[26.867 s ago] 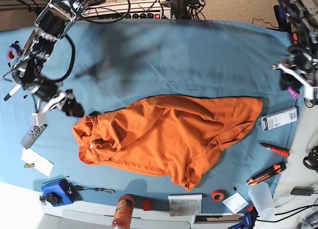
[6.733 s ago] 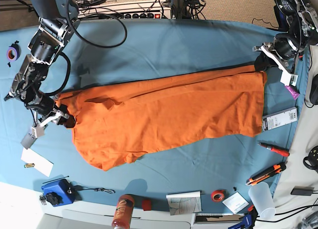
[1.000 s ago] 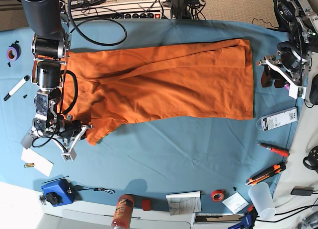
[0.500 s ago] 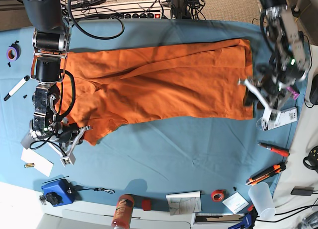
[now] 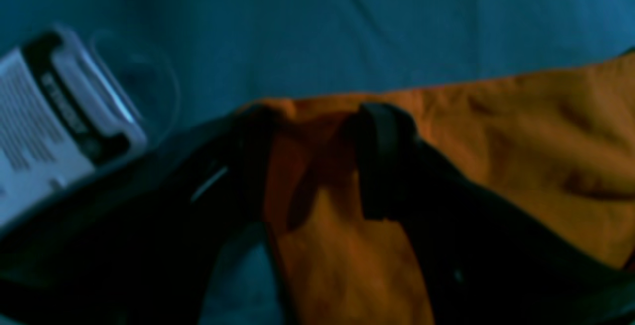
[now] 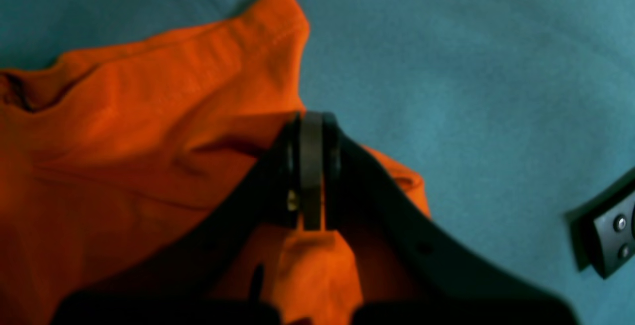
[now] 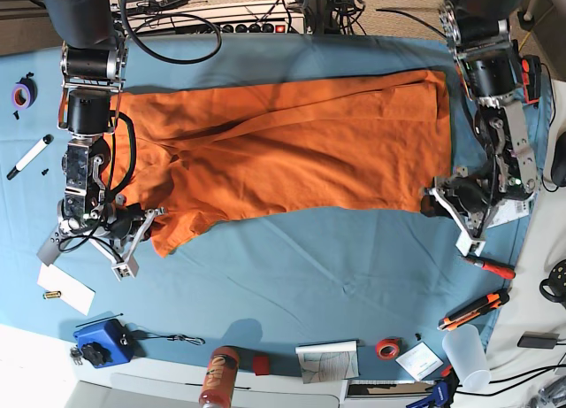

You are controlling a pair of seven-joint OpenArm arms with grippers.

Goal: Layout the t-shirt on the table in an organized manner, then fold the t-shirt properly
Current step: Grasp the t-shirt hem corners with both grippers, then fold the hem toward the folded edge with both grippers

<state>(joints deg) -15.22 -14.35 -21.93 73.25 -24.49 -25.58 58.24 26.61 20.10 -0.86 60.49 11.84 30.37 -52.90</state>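
Bright orange cotton t-shirt (image 7: 292, 151) spread across wrinkled teal-blue cloth surface (image 7: 318, 275), right gripper (image 6: 311, 166) clamped on its corner, left gripper (image 5: 317, 161) parted astride its hem corner

Beyond the far edge, a power strip (image 7: 265, 25) and tangled black cables (image 7: 177, 19) are lying on a tan floor (image 7: 407, 10). A white ledge (image 7: 26, 364) is running along the near side. Overhead lighting is casting soft shadows.
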